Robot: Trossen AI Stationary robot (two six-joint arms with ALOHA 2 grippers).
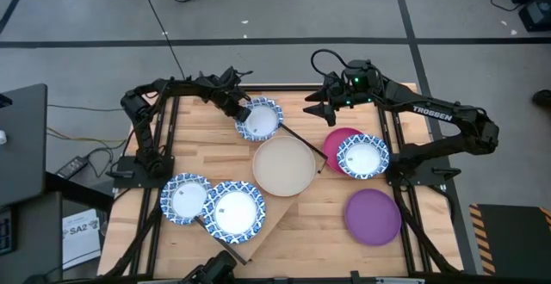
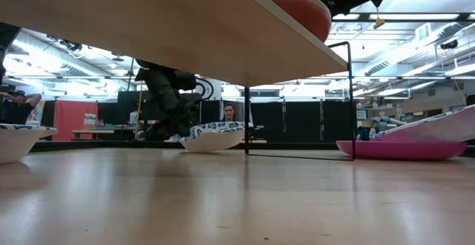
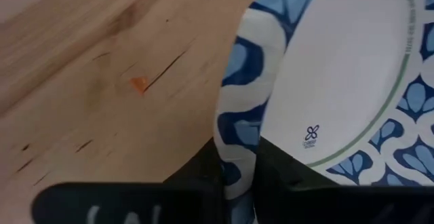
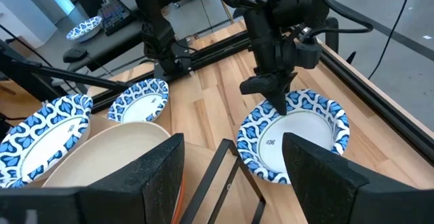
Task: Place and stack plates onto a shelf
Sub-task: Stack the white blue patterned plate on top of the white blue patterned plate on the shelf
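Note:
A white plate with a blue patterned rim (image 1: pixel 261 120) sits near the table's far edge, and my left gripper (image 1: pixel 244 112) is shut on its left rim. My right gripper (image 1: pixel 320 112) hangs open above the far edge, right of that plate, touching nothing. The shelf (image 1: pixel 263 219) runs slantwise across the table's middle on black rods. A beige plate (image 1: pixel 284 165) lies on it over an orange plate (image 2: pixel 300 11). A second blue-rimmed plate (image 1: pixel 234 208) sits at the shelf's near end. A third (image 1: pixel 185 198) lies on the table beside it. A fourth (image 1: pixel 362 157) leans on the magenta plate (image 1: pixel 337 142). My left gripper pinches the plate's patterned rim (image 3: pixel 236 142) between its two fingers, one finger (image 3: pixel 285 173) on the plate's upper face and the other (image 3: pixel 196 176) under the rim. The fingers come slanting down from the table's left. The plate lies about level, its base (image 2: pixel 211 148) low at the tabletop.
The purple plate (image 1: pixel 373 216) lies on the table near the right near corner. The shelf's black rod legs (image 2: pixel 246 130) stand between the held plate and the magenta plate. Bare tabletop (image 1: pixel 207 151) shows left of the beige plate. People show in the room behind the table.

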